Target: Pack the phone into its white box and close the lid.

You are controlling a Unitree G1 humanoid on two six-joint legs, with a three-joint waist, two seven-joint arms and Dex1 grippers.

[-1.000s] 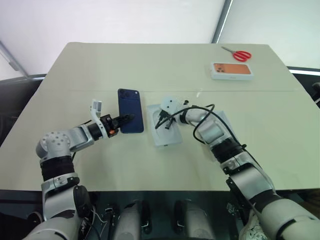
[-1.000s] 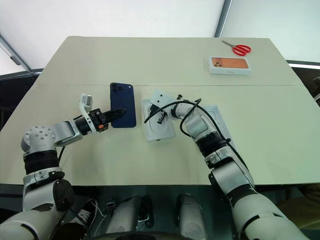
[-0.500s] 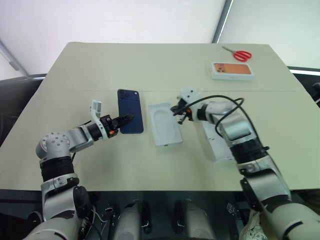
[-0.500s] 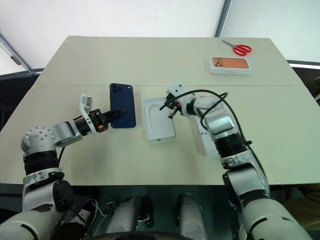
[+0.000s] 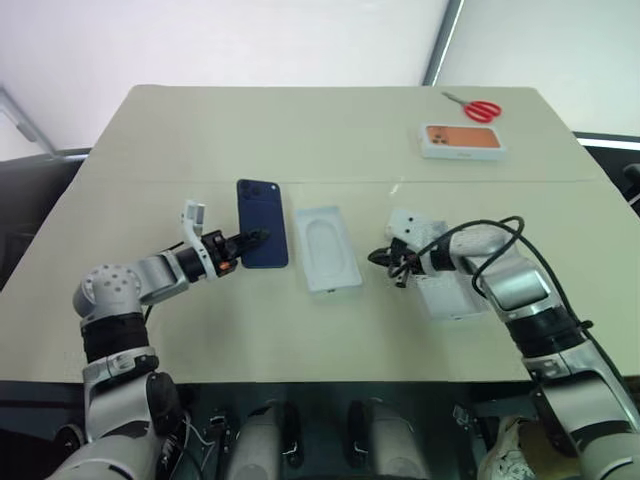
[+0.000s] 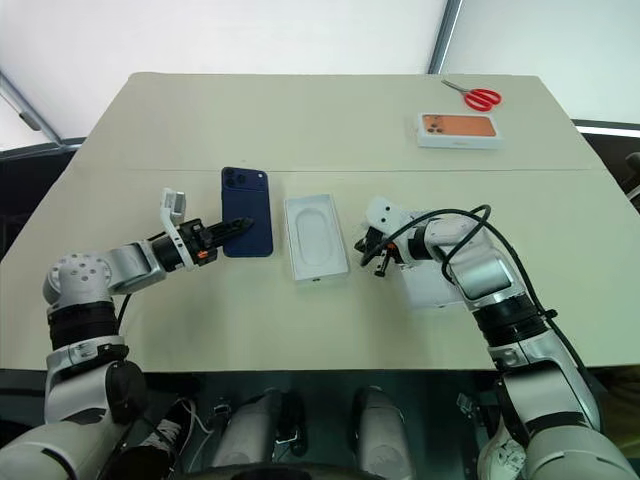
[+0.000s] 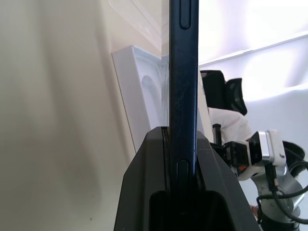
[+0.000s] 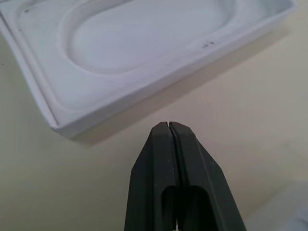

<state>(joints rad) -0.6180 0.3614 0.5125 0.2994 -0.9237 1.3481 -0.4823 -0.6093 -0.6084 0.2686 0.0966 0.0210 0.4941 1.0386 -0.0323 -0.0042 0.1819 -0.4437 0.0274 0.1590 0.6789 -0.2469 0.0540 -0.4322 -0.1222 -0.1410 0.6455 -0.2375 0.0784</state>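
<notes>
Head cameras: above a beige tabletop [image 5: 330,130] a dark navy phone [image 5: 262,235] is held back-up, left of centre, camera bump toward the far edge. The left gripper [image 5: 252,238] reaches in from the left and clamps the phone's left long edge. Just right of the phone, apart from it, lies the white box [image 5: 328,248], open side up, a rounded outline moulded into its floor. Right of the box, the right gripper [image 5: 388,262] hovers low over bare table, fingers pressed together and empty. Under that forearm lies another white piece, probably the lid [image 5: 447,297], toward the right edge. Near the far right corner sit a white box picturing an orange phone [image 5: 462,140] and red-handled scissors [image 5: 474,106].

Left wrist camera: black fingers [image 7: 144,192] pinch the phone's thin edge; the white box sits beyond.

Right wrist camera: closed fingertips [image 8: 169,137] point at the table just short of the white box's corner.
</notes>
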